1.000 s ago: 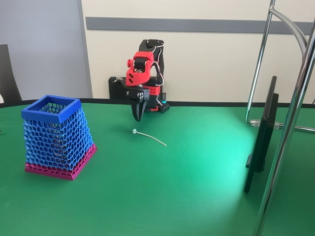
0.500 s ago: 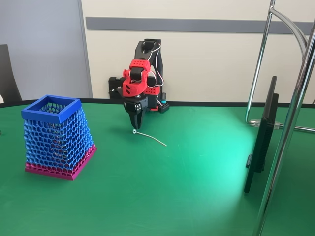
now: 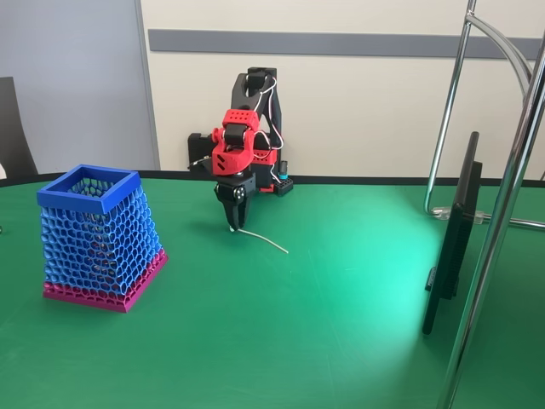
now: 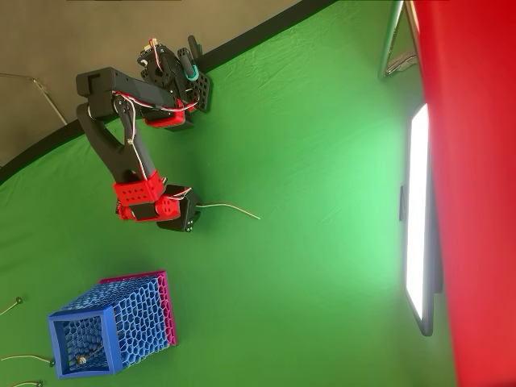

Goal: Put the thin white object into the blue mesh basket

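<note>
The thin white object lies flat on the green table, to the right of the blue mesh basket. Seen from overhead, the strip runs right from under the arm's head, and the basket stands lower left of it. My red and black gripper points straight down, with its tips at the strip's left, loop end. The fingers look narrow and close together. Whether they hold the strip is hidden. In the overhead view the gripper covers that end. The basket stands upright, well apart from the gripper.
A flat monitor stands edge-on at the right, with chrome stand poles beside it. The arm's base is clamped at the table's far edge. Thin wires lie at the left edge in the overhead view. Open green table lies between strip and basket.
The gripper has come down from above the table, until its tips reach the strip's loop end. The strip and the basket have stayed in place.
</note>
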Controlling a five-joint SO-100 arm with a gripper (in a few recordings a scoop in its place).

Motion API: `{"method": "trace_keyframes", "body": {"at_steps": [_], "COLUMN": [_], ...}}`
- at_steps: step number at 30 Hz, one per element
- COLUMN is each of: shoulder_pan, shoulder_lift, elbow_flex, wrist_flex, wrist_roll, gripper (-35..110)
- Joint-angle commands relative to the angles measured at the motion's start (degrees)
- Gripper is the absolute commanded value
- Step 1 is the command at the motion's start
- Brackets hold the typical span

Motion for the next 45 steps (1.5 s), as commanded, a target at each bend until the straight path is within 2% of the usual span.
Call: {"method": "trace_keyframes", "body": {"at_steps": [1, 11, 24, 38, 45], "shoulder_pan": [-0.09, 1.76, 2.2, -1.32, 5.01], "shoulder_lift": [-0.35, -4.13, -6.77, 9.14, 16.61], "elbow_flex": [-1.49, -4.13, -7.56, -11.51, -17.75], "wrist_flex": [-0.53, 0.26, 1.85, 1.49, -8.09], "wrist_roll": [-0.09, -0.26, -1.41, -5.71, -10.02], "gripper": [13, 12, 1, 1, 1]}}
